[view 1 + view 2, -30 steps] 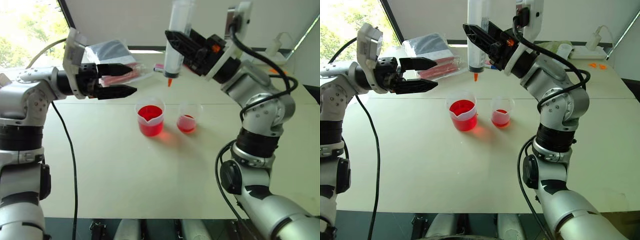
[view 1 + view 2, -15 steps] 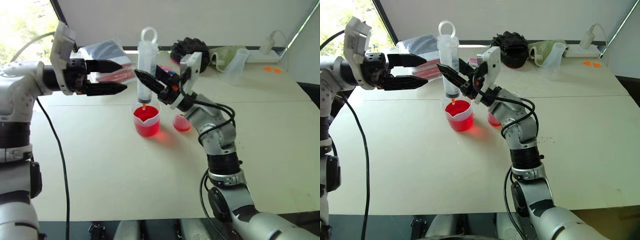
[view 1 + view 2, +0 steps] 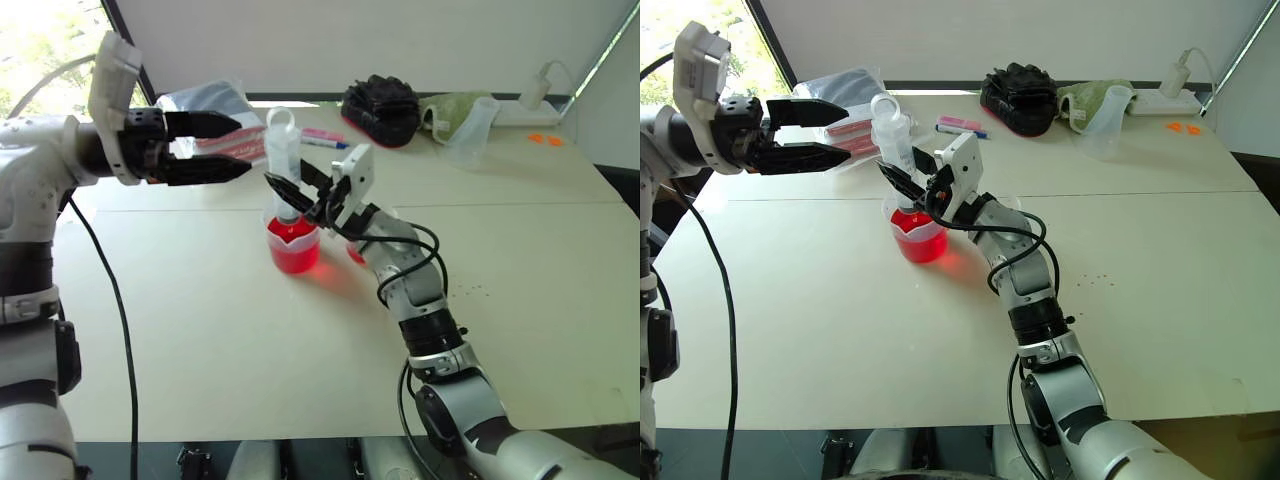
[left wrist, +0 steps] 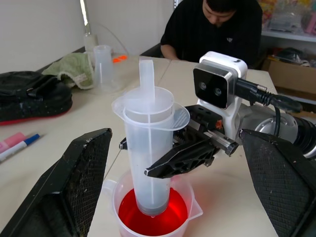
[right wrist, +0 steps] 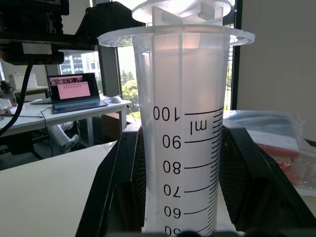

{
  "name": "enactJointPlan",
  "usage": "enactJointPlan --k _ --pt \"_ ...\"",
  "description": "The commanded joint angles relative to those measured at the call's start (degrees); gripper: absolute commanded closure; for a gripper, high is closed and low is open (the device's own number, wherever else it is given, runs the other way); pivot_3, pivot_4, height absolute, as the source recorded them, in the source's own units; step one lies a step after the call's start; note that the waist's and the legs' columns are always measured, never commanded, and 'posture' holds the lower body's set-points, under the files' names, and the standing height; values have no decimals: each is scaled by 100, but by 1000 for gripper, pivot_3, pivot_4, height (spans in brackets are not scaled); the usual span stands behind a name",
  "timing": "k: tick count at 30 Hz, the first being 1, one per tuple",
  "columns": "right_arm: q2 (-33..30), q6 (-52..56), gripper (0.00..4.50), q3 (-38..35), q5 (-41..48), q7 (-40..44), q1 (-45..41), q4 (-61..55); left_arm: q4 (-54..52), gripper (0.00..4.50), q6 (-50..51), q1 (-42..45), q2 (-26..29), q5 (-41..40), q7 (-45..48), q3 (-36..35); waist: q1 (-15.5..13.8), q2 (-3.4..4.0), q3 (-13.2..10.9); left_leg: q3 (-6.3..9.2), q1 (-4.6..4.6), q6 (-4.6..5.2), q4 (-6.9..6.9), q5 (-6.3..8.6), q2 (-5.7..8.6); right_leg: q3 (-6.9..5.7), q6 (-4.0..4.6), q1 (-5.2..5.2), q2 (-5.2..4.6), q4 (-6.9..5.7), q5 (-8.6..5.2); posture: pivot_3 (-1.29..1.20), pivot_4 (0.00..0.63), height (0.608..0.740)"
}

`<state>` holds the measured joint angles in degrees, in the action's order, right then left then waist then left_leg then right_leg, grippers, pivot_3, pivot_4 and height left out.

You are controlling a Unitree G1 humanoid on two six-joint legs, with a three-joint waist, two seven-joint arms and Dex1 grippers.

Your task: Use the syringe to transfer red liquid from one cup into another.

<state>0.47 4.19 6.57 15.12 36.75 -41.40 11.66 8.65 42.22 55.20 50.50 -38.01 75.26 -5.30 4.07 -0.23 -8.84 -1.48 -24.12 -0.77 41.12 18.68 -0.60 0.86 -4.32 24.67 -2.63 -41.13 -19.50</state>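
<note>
My right gripper [image 3: 287,182] is shut on the barrel of the clear syringe [image 3: 281,160], holding it upright. The syringe's lower end stands inside the larger spouted cup [image 3: 293,250], with its tip dipped in the red liquid [image 4: 153,219]. The barrel [image 5: 182,148] looks empty, and the plunger sits low. The smaller cup [image 3: 354,251], holding a little red liquid, stands just right of the large one, partly hidden behind my right arm. Open and empty, my left gripper [image 3: 243,148] hovers left of the syringe's ring top, its fingers [image 4: 74,182] on either side of the syringe in the left wrist view.
Along the table's far side lie a plastic packet [image 3: 215,105], a blue-and-pink marker pen [image 3: 322,137], a black bag [image 3: 380,100], a green cloth [image 3: 440,103] and a frosted jug [image 3: 472,125]. A person [image 4: 217,24] sits beyond the table.
My right gripper has come down and to the left with the syringe, from high above the cups into the larger cup. The left gripper has stayed open in place.
</note>
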Motion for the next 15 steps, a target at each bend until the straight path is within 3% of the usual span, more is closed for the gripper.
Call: enactJointPlan --k 1,15 --pt "34 -287 3100 56 -97 -22 40 -23 -174 174 10 204 54 -65 2 -135 0 0 0 0 0 0 0 0 0 0 0 0 0 0 0 0 150 711" --pt "25 -434 3100 176 -253 -17 261 49 -209 174 -18 -39 -182 83 -137 11 6 0 0 0 1 -1 0 0 0 0 0 0 0 -1 0 0 150 711"
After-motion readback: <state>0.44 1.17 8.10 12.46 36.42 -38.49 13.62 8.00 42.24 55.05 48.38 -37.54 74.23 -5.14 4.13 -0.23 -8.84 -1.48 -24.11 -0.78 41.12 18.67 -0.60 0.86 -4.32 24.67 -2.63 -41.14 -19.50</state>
